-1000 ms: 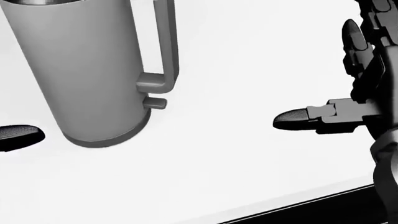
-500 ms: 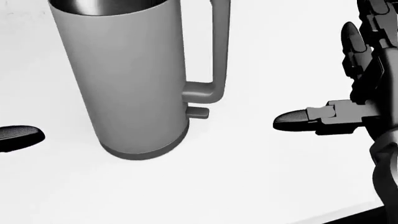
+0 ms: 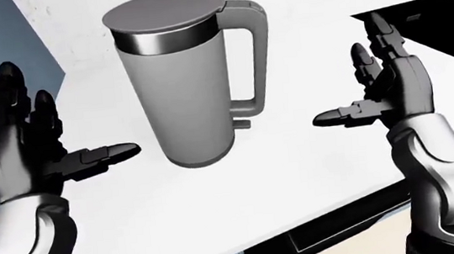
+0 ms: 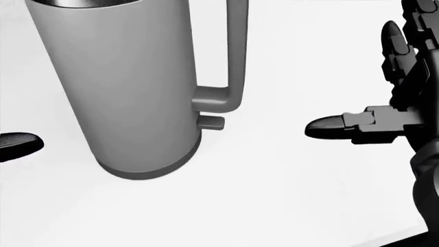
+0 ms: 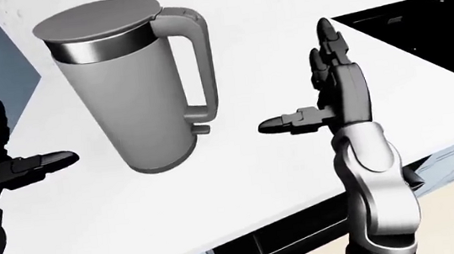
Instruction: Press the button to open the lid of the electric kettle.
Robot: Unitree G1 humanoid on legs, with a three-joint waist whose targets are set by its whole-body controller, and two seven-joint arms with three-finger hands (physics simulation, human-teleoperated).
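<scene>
Still closed: lid flat on the electric kettle, upper centre of the left-eye view, upright on the white counter. No pressing yet. Handle turned toward the frame's right, with a raised part at its top by the lid rim, probably the button, though too small to tell for certain. Small tab near the base, below the handle's lower joint, clear in the head view.

Risks, as a judgement only: tall and narrow, so likely to tip or slide toward the frame's left under a sideways shove at the top instead of a press straight down. Also a fair chance of mistaking the lower tab for the lid release and wasting the press. Also possible: thick fingers landing on the lid edge itself and holding it down while pushing.

Right hand at right of centre in the left-eye view, released, fingers spread upward, thumb stretched toward the kettle, well apart from the handle and lower than the lid. Left hand at the left edge, likewise released and splayed, thumb toward the kettle body, touching nothing. Kettle between the two hands, nearer the frame's top than either. Black sink at the upper right of the right-eye view.
</scene>
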